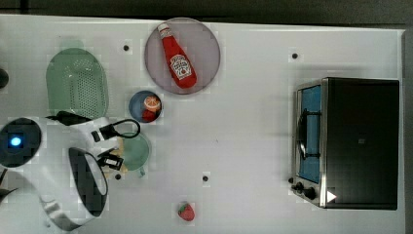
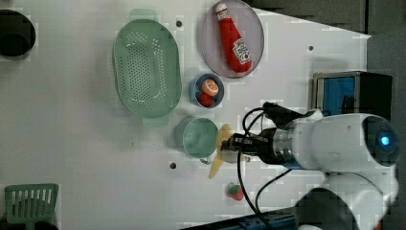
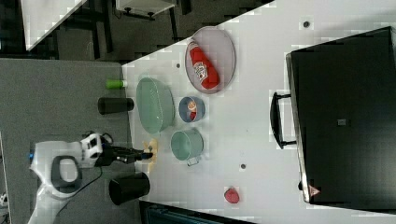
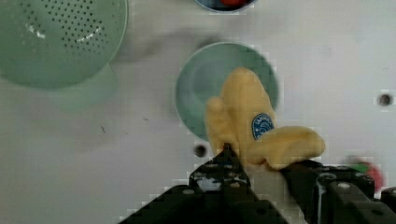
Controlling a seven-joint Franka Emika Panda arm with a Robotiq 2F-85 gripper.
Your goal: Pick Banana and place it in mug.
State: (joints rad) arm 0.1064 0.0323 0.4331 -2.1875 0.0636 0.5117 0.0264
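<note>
My gripper (image 4: 259, 161) is shut on the banana (image 4: 247, 116), a pale yellow bunch with a blue sticker. I hold it in the air beside and partly over the teal mug (image 4: 205, 79), which stands upright with nothing showing inside it. In the left view the banana (image 2: 221, 148) hangs at the right rim of the mug (image 2: 200, 137), with the gripper (image 2: 234, 143) reaching in from the left view's right. In the top view the mug (image 1: 136, 150) lies just right of the gripper (image 1: 114, 156), and the arm covers most of the banana.
A pale-green colander (image 1: 77, 83) and a small dark-blue cup (image 1: 145, 106) holding an orange slice sit close behind the mug. A ketchup bottle lies on a grey plate (image 1: 204, 39). A strawberry (image 1: 186, 212) and a toaster oven (image 1: 350, 141) stand farther off.
</note>
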